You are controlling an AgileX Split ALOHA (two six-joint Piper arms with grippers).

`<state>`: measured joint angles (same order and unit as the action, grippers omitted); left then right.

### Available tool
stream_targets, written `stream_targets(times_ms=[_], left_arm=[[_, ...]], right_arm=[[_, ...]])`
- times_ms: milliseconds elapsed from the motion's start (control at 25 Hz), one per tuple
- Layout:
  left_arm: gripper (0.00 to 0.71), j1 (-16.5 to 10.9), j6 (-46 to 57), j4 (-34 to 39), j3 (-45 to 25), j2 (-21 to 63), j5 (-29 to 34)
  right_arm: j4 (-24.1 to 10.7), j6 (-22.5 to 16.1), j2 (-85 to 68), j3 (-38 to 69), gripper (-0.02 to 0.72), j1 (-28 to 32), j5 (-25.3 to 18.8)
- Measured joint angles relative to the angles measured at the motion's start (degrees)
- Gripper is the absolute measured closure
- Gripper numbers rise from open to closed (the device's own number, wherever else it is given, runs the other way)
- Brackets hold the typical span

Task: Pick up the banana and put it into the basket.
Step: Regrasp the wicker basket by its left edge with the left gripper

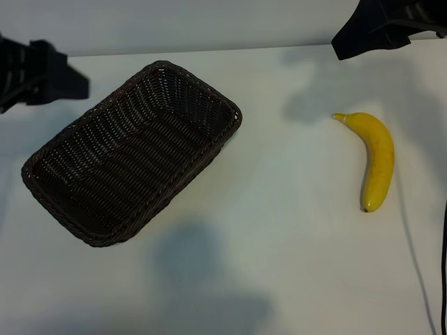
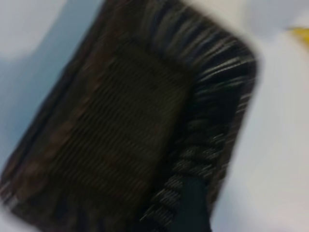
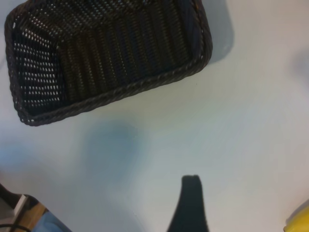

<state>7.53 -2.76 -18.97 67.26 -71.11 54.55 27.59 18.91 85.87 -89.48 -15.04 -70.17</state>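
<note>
The yellow banana [image 1: 377,160] lies alone on the white table at the right, stem end toward the back. The dark woven basket [image 1: 133,153] sits empty and angled at the left. My left arm [image 1: 42,73] hangs at the left edge beside the basket's far end; its wrist view looks down into the basket [image 2: 135,125], with one dark finger [image 2: 193,208] over the rim. My right arm [image 1: 380,28] is at the back right, behind the banana. One finger [image 3: 191,203] shows over bare table, with a sliver of banana [image 3: 299,222] at the corner. Both grippers are open and hold nothing.
A thin dark cable [image 1: 413,244] runs along the table's right side, close to the banana. White tabletop [image 1: 279,209] stretches between basket and banana. The table's far edge [image 1: 209,49] runs behind the basket.
</note>
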Motion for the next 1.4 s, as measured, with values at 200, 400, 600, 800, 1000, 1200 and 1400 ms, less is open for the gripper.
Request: stream_targets(times_ms=[200,400,600,800,1000,1200,1400], left_arm=[[0.1,0.0,11.1,8.6,-0.9,0.9,2.8],[0.1,0.0,18.4,9.2,-12.9,6.0,-2.1],[0.1,0.0,26.2,9.7,-29.5,13.6,-11.3],[0.1,0.0,38.7,16.6,-38.8,22.3,-17.5],[0.1,0.0,52.2,28.1,-42.1,25.5,-18.4],[0.1,0.0,60.3,34.4,-42.3,22.3,-23.0],[0.1,0.0,62.9,35.2,-42.3,14.8,-30.0]], right_arm=[[0.0,0.0,0.0,0.0,0.098,0.0,0.0],[0.0,0.0,0.0,0.0,0.098,0.0,0.0],[0.0,0.0,0.0,0.0,0.098,0.0,0.0],[0.0,0.0,0.0,0.0,0.098,0.0,0.0],[0.0,0.0,0.0,0.0,0.098,0.0,0.0],[0.0,0.0,0.0,0.0,0.098,0.0,0.0],[0.0,0.0,0.0,0.0,0.098,0.0,0.0]])
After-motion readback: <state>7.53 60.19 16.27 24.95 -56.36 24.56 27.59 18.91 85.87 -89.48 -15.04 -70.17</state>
